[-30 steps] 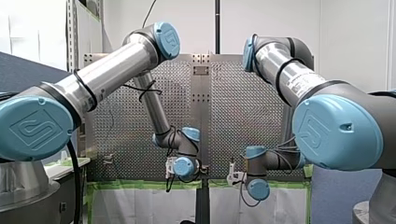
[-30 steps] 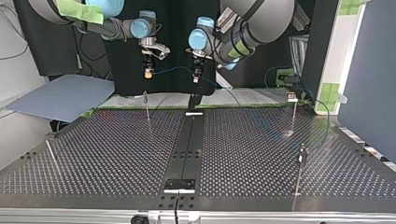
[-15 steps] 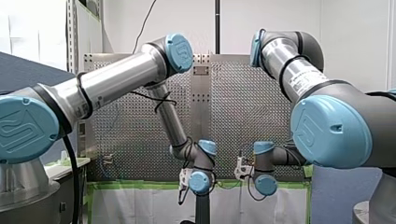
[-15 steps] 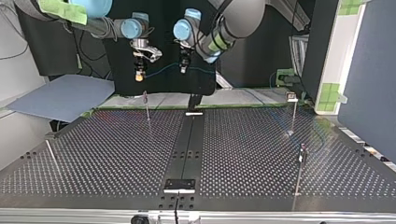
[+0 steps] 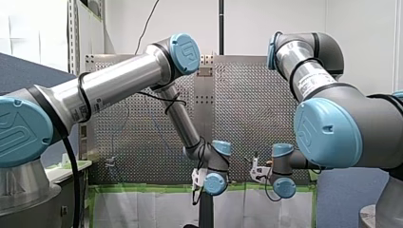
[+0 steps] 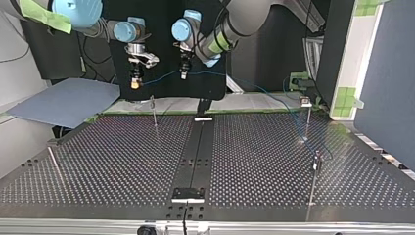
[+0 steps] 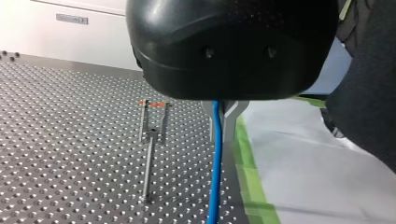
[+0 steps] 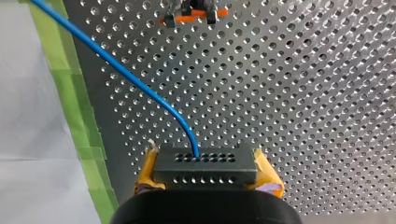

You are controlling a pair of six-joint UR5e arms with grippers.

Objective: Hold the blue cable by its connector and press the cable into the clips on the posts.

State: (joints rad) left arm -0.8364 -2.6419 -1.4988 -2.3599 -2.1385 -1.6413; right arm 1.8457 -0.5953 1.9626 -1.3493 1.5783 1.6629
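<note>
Perforated table (image 6: 112, 161), green tape (image 8: 74, 107) along one edge. Item: my right gripper (image 8: 205, 164), its yellow pads clenched on the black connector (image 8: 205, 158), raised above the table. Item: blue cable (image 6: 161, 76) leaves the connector and spans to my left gripper (image 6: 183, 73), whose metal fingers (image 7: 232, 116) are closed around it, then trails off toward the right-hand post (image 6: 307, 117) in the top view. Item: clipped post (image 7: 148, 163), topped by an orange clip (image 7: 153, 103), stands ahead of my left gripper and beside the cable, which is not in the clip. Change: over the last second both grippers have shifted toward the top view's left, the cable carried with them.
</note>
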